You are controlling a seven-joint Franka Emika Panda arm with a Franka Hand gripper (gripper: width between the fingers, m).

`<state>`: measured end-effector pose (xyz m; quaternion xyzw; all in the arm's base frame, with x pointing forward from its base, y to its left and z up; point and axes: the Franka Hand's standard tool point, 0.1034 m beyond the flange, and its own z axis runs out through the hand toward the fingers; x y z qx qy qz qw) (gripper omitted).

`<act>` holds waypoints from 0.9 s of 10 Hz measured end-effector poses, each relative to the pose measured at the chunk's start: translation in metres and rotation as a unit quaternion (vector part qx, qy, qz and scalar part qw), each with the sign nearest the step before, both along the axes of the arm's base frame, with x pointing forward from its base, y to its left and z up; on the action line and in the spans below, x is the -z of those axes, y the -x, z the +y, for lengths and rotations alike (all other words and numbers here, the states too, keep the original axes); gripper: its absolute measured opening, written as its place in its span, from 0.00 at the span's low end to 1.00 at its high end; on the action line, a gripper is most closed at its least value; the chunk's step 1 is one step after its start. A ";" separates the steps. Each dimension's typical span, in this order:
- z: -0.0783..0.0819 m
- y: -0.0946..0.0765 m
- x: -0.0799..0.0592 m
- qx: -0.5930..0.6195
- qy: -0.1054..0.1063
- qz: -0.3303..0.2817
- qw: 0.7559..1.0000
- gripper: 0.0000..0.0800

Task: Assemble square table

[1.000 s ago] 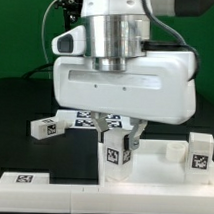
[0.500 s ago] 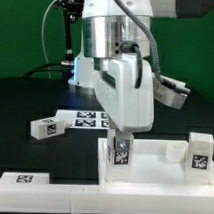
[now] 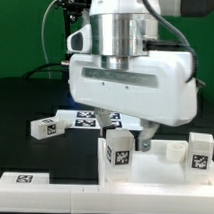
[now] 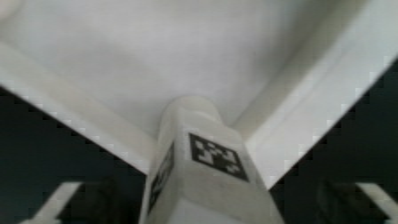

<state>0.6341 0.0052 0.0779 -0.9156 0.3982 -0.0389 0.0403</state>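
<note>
1. The gripper (image 3: 127,142) hangs low over the tabletop (image 3: 158,173), its broad white body facing the exterior camera.
2. An upright leg (image 3: 117,153) with its tag facing out stands at the tabletop's corner on the exterior view's left, right under the gripper.
3. In the wrist view, the same leg (image 4: 199,160) rises in the middle, with the fingers (image 4: 61,200) blurred and set well out to either side. There is a gap on both sides, so the gripper (image 4: 214,200) is released and straddles the leg without touching it.
4. In the exterior view, one dark finger (image 3: 145,139) shows just beside the leg, on the exterior view's right of it.
5. The tabletop (image 4: 160,50) fills the wrist view behind the leg, with a raised rim.
6. A second leg (image 3: 200,151) stands upright at the tabletop's corner on the exterior view's right.
7. A third leg (image 3: 42,128) lies on the black table (image 3: 25,97), near the marker board (image 3: 90,117).
</note>
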 end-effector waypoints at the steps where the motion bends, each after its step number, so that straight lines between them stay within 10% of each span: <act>1: -0.001 0.000 0.000 -0.017 0.002 -0.001 1.000 0.77; 7: -0.002 -0.003 0.000 -0.276 0.037 -0.016 0.960 0.81; 9: -0.003 -0.002 0.000 -0.269 0.037 -0.015 0.962 0.53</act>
